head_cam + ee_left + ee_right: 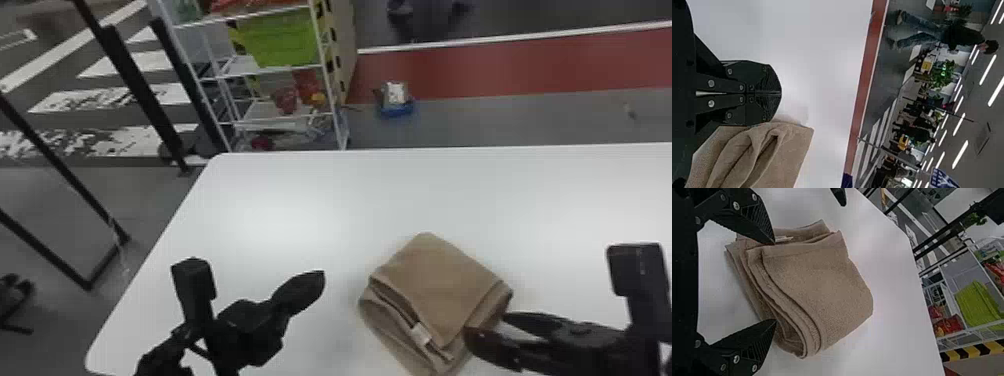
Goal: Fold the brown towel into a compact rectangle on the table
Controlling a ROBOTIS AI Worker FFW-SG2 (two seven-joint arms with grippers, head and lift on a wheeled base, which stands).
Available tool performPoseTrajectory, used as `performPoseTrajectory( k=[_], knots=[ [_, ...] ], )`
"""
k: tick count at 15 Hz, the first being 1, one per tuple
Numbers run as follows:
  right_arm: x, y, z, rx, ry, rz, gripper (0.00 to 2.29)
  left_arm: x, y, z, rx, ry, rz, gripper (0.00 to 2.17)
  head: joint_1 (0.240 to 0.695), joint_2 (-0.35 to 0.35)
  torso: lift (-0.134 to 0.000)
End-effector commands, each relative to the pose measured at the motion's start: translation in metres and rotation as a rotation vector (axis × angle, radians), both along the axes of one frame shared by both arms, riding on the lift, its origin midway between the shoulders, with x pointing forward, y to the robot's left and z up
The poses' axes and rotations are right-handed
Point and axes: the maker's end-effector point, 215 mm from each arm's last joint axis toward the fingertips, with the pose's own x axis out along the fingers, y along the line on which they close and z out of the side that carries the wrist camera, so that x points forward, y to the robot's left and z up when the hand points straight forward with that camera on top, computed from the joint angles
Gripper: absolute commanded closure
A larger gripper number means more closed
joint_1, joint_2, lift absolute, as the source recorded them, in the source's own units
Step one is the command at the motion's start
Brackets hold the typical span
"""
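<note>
Brown towel [437, 290] is lying lower right of centre, bordering the nearer right claw [484, 324], gaping wide; left claw [781, 93] is resting closed.

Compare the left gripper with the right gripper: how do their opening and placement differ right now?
Opening: the left gripper has its two fingers closed together with no cloth between them, while the right gripper has its fingers spread wide.
Placement: the left gripper is off to the left of the brown towel; the right gripper is at the towel's right side.
Both are black and two-fingered, and neither is clamped on the towel.
</note>
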Motion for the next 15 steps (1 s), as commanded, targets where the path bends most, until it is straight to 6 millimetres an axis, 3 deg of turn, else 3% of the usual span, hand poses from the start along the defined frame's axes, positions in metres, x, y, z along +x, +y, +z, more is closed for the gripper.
performPoseTrajectory(
  k=[1,4,6,9,15],
  knots=[
    [0.011,-0.010,0.001,-0.003,-0.083,-0.019,0.22,0.006,0.001,-0.005,-0.009,-0.019,0.002,1.70,0.695,0.262,-0.124],
    [0.021,-0.029,-0.007,-0.003,-0.116,-0.052,0.34,0.012,-0.003,-0.003,-0.017,-0.053,-0.014,1.70,0.695,0.238,-0.124],
    [0.023,-0.032,-0.013,-0.007,-0.118,-0.056,0.65,0.014,-0.003,-0.010,-0.017,-0.042,-0.012,1.70,0.695,0.209,-0.124],
    [0.026,-0.031,-0.014,0.001,-0.122,-0.050,1.40,0.014,-0.003,-0.009,-0.018,-0.044,-0.015,1.70,0.695,0.198,-0.124],
    [0.024,-0.034,-0.020,0.005,-0.119,-0.052,1.43,0.011,-0.001,-0.002,-0.014,-0.055,-0.016,1.70,0.695,0.201,-0.124]
  ],
)
